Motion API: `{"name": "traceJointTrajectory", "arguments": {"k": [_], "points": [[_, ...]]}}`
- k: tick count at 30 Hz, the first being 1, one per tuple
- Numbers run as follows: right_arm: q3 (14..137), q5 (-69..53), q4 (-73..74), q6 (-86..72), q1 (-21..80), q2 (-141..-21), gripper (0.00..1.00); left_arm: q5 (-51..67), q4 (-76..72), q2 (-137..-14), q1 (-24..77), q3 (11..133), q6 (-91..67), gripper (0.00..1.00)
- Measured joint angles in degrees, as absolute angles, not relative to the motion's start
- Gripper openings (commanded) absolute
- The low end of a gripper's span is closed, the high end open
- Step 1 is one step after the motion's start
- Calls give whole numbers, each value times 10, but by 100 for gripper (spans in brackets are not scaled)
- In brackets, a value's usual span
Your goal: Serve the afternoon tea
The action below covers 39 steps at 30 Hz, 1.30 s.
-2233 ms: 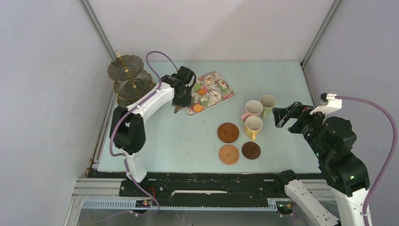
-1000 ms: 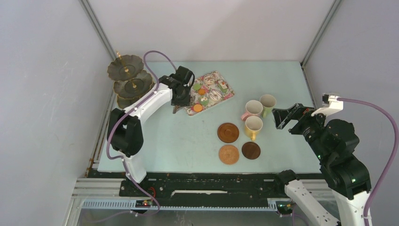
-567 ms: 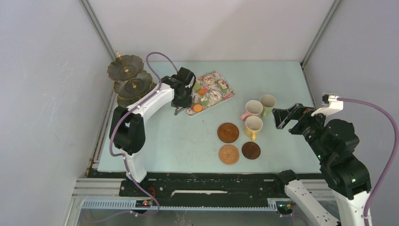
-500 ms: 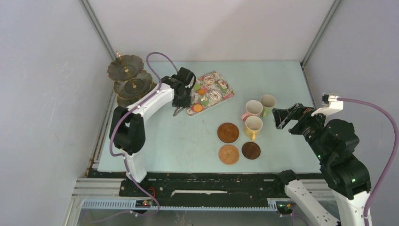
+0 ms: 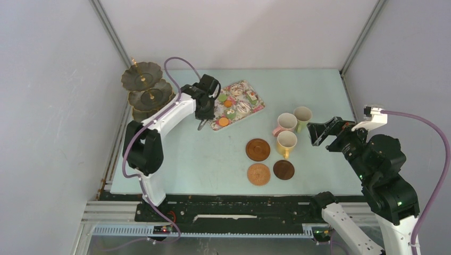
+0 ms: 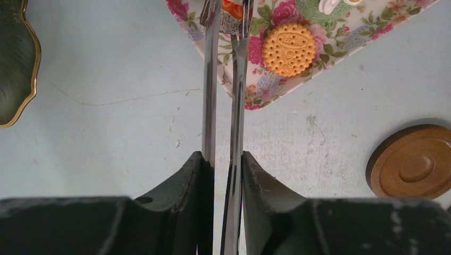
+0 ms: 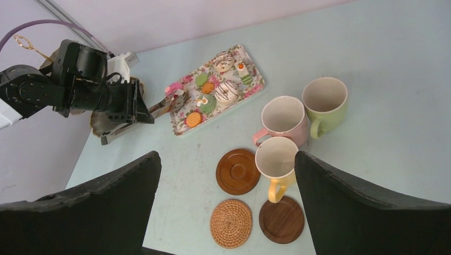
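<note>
Clamped on the metal tongs (image 6: 208, 79), the left gripper (image 6: 223, 164) aims them lengthwise at the flowered tray's (image 6: 255, 98) near-left corner, blades nearly together around a small orange cake (image 6: 232, 7), hold uncertain; the tiered stand (image 6: 10, 53) sits leftward.

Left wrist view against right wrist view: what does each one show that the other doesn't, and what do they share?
Only left wrist: the grip up close, the left gripper clamped on the tongs, blades nearly together. Only right wrist: pink mug, green mug, yellow mug, woven coaster, dark coaster. Both: those tongs, the flowered tray, orange biscuit, ringed wooden coaster.
</note>
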<state>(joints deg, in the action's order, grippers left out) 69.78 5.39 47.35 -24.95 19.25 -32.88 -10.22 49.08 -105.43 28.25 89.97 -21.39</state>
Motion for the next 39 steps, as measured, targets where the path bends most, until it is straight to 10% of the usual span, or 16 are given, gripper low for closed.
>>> {"name": "traceJointTrajectory", "arguments": {"k": [39], "points": [[698,13,473,-247,193,-344,98,50,475,-692,-69,618,-306,27]]}}
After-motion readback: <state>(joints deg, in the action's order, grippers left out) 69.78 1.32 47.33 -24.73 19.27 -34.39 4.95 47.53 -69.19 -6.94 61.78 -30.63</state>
